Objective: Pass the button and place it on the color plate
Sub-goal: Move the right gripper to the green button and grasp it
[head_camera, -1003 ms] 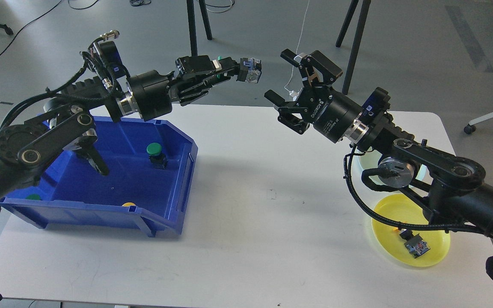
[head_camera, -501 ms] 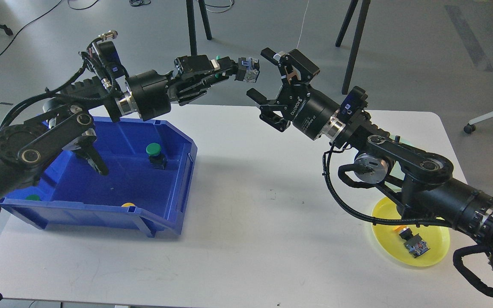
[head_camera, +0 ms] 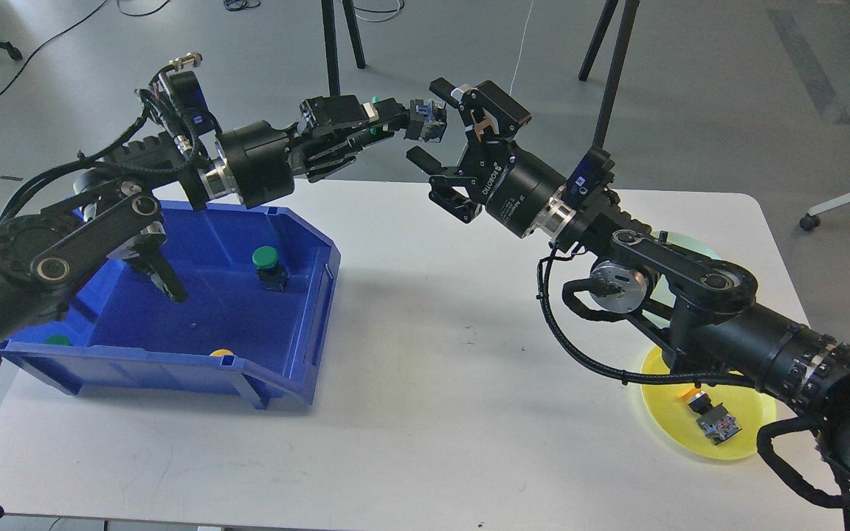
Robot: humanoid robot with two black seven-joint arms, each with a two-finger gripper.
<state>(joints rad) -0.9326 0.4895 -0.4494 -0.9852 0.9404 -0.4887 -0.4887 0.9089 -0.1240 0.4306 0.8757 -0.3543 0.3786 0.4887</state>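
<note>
My left gripper (head_camera: 404,118) is shut on a button (head_camera: 429,122) with a green cap and a grey-blue body, and holds it high above the table's far edge. My right gripper (head_camera: 428,122) is open; its upper and lower fingers stand on either side of the button's body, apart from it. A yellow plate (head_camera: 746,442) lies at the front right and holds a button (head_camera: 713,422) with an orange cap. A pale green plate (head_camera: 694,243) shows behind my right arm.
A blue bin (head_camera: 299,346) stands at the left, holding a green button (head_camera: 267,262), another green cap (head_camera: 57,340) and a yellow cap (head_camera: 222,352). Tripod legs (head_camera: 333,44) stand on the floor behind the white table (head_camera: 454,398).
My right gripper has moved left towards the held button until its open fingers stand around it. My left gripper and the button have barely moved.
</note>
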